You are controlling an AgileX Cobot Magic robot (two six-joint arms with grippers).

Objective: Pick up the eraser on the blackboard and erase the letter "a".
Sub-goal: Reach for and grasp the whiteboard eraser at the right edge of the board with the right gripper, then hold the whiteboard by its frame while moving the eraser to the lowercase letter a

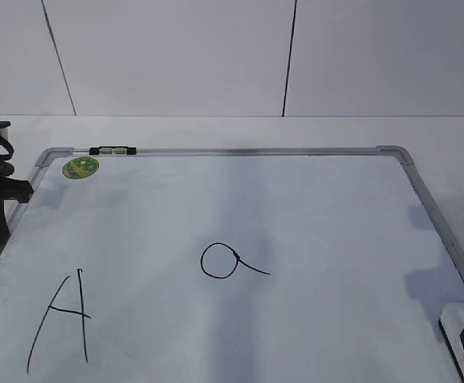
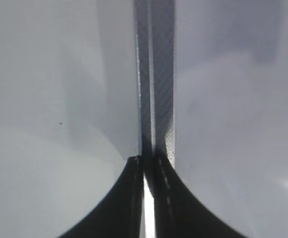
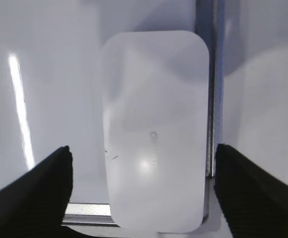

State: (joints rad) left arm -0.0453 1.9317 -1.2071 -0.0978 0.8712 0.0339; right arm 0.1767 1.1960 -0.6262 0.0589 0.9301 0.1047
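Eraser [image 3: 154, 131] lies on blackboard [image 3: 44, 74] (between parted right fingers [image 3: 39, 191]).

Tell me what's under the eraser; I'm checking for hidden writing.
The eraser lies over the board's corner, on its grey frame. Nearby board surface looks blank; whatever sits directly beneath is covered.

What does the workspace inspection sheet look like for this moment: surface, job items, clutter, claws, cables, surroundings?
Surface: white table, with the blackboard lying flat on it.
Job's things: eraser lies at the board's near right corner beside the frame; letter "a" intact at mid-board.
Clutter: capital A, green sticker, marker on the top frame.
Claws: left claw shut, over the frame edge; right claw open, straddling the eraser, not gripping.
Cables: nothing seen.
Surroundings: white panelled wall.
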